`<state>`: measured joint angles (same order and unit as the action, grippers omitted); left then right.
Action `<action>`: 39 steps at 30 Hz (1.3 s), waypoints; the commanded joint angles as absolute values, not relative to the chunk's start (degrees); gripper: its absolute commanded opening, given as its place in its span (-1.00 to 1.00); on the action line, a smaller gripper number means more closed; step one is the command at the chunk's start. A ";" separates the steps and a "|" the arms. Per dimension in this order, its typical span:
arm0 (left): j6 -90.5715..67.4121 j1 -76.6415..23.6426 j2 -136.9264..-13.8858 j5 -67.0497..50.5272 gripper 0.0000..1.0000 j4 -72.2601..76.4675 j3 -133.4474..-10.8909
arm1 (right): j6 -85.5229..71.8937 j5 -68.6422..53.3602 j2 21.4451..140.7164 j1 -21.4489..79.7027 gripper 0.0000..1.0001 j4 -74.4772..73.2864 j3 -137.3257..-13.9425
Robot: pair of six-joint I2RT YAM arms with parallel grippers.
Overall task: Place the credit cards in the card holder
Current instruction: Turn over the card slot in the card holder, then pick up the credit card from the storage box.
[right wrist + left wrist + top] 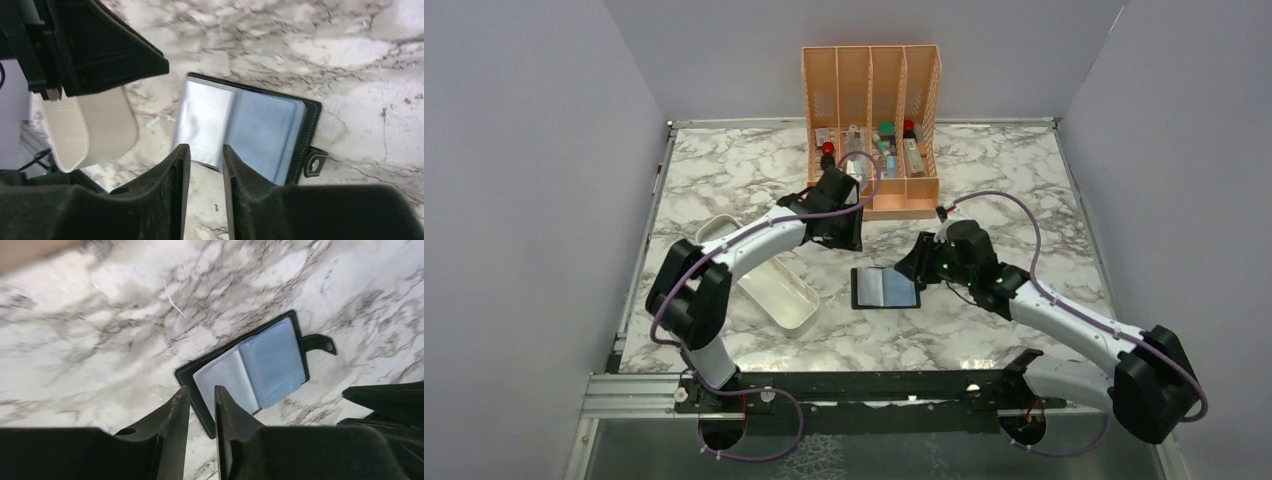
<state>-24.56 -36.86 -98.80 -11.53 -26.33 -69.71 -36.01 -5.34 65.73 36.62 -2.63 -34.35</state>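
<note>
The card holder (885, 287) lies open on the marble table, black with bluish inner pockets (272, 360) and a clasp tab (315, 162). No credit cards show in any view. My left gripper (847, 238) hangs just behind and left of the holder. In the left wrist view its jaws (202, 388) stand slightly open with nothing between them, above the holder's near corner. My right gripper (916, 264) is at the holder's right edge. Its jaws (206, 146) are also a little open and empty, over the holder's edge (260, 130).
An oblong white tray (774, 285) lies left of the holder, also seen as a pale tub (90, 130) in the right wrist view. A tall orange slotted organiser (871, 120) with small items stands at the back. Grey walls enclose the table.
</note>
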 commanded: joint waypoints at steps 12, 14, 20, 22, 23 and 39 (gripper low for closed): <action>-9.32 -36.56 -77.52 21.48 0.58 -43.35 -73.50 | -31.50 -14.88 53.13 36.47 0.29 -3.64 -31.95; -4.69 -36.41 -75.25 21.93 0.56 -43.03 -71.17 | -31.91 -16.94 51.82 36.50 0.48 -4.03 -31.84; 7.43 -35.53 -67.45 23.89 0.53 -38.89 -62.31 | -30.48 -20.54 47.74 36.48 0.88 -6.94 -32.44; 12.54 -35.17 -64.73 23.20 0.53 -38.36 -59.19 | -29.63 -21.76 45.77 36.47 0.92 -8.50 -33.15; 14.94 -34.86 -63.29 23.32 0.52 -37.80 -57.90 | -29.57 -22.28 44.54 36.47 0.94 -8.97 -33.15; 24.39 -13.37 -72.11 15.64 0.46 -27.03 -53.13 | -27.42 -22.28 37.01 36.47 0.96 -19.60 -37.64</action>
<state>24.69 -16.78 -71.40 20.18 -31.68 -52.90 -29.23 -22.37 39.75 36.62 -15.20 -35.09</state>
